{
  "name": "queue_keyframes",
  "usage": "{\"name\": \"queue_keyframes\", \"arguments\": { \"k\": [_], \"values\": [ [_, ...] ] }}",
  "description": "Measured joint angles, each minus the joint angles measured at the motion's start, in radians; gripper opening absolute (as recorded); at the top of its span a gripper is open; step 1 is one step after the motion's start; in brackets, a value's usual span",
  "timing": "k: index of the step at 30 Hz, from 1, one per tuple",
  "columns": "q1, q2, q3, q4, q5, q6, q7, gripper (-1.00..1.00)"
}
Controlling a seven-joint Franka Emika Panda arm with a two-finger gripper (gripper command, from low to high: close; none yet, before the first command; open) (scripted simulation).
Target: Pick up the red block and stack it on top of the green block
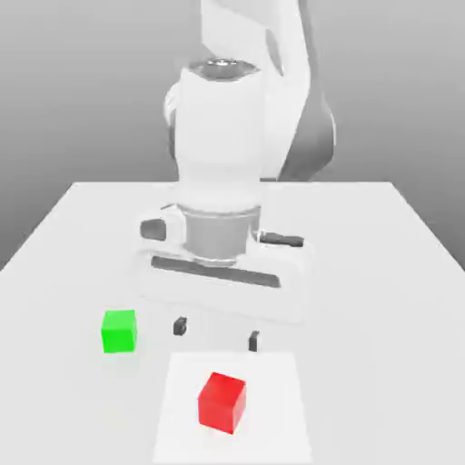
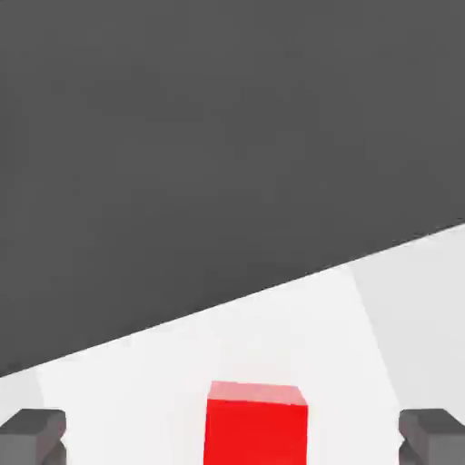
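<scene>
Progress is judged early: nothing gripped yet. Tool (image 1: 216,333) is held wide apart above the desk (image 1: 381,272), with the red block (image 1: 222,401) seen between its fingertips (image 2: 33,434) near the desk's front edge. Green block (image 1: 119,331) sits apart, bare. Grasp, lift and stacking are left.

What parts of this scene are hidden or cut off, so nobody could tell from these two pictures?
- Small red cube: in the hand view its lower part is cut off by the picture's edge.
- Dark fingertips of the open gripper: in the hand view the picture's edges crop them.
- White table: in the exterior view the white arm hides the stretch behind it.
- Small green cube: its far faces are turned away.
</scene>
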Motion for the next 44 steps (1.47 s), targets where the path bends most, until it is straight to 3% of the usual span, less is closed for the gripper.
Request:
{"name": "queue_keyframes", "arguments": {
  "k": [6, 7, 14, 20, 26, 32, 41, 42, 44],
  "values": [
    [0.019, 0.216, -0.024, 0.01, -0.02, 0.169, 0.031, 0.0],
    [0.022, 0.242, -0.029, 0.013, -0.024, 0.191, 0.034, -1.0],
    [0.022, 0.244, -0.028, 0.013, -0.027, 0.193, 0.037, -1.0],
    [0.002, 0.053, -0.022, -0.023, -0.001, 0.039, 0.02, -1.0],
    [-0.198, -0.136, -0.118, -0.16, -0.082, -0.012, 0.116, -1.0],
    [-0.348, -0.32, -0.226, -0.31, -0.092, -0.045, 0.168, -1.0],
    [-0.336, -0.083, -0.262, -0.331, 0.017, 0.211, 0.105, -1.0],
    [-0.328, -0.064, -0.264, -0.331, 0.029, 0.229, 0.097, 1.0],
    [-0.33, -0.064, -0.264, -0.331, 0.029, 0.229, 0.097, 1.0]
  ]
}}
